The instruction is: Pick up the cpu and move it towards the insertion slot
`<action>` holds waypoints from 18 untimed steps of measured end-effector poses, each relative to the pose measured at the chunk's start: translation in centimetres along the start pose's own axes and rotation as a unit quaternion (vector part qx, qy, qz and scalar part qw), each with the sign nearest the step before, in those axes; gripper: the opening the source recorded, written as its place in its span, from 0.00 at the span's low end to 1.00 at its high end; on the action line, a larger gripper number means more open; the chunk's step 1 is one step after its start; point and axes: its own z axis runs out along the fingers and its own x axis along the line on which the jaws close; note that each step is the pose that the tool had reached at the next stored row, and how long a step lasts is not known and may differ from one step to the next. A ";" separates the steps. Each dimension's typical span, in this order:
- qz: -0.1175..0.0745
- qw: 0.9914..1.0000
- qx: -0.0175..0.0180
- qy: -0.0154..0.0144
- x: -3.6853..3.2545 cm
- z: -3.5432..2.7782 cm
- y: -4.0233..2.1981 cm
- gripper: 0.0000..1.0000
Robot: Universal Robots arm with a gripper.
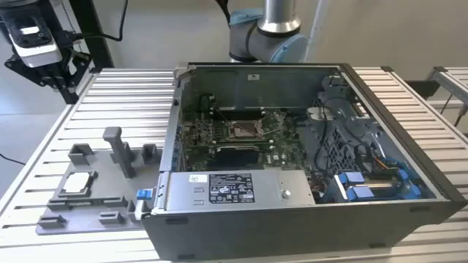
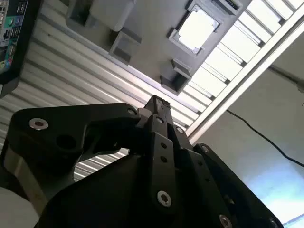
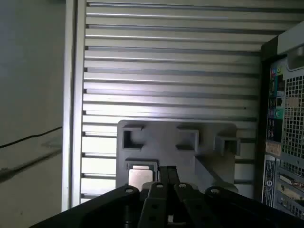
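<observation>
Cpu (image 1: 76, 183) lies in fixture (image 1: 102, 198); pinched-together gripper (image 2: 156, 100) points toward it.

White label (image 1: 231, 188): print illegible.

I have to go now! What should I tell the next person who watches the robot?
The gripper is shut and empty. It hangs over the table, apart from the chip.
The chip lies flat in the grey holder, at the exterior view's left of the open computer.
The socket is inside the computer.
Done: nothing yet.
Left: picking up the chip and moving it towards the socket.
</observation>
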 end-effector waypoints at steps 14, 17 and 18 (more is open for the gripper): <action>0.000 1.000 0.000 0.001 0.02 0.00 -0.10 0.00; 0.000 1.000 0.000 0.001 0.40 -0.01 -0.75 0.00; 0.000 1.000 0.000 0.001 0.65 -0.01 -0.94 0.00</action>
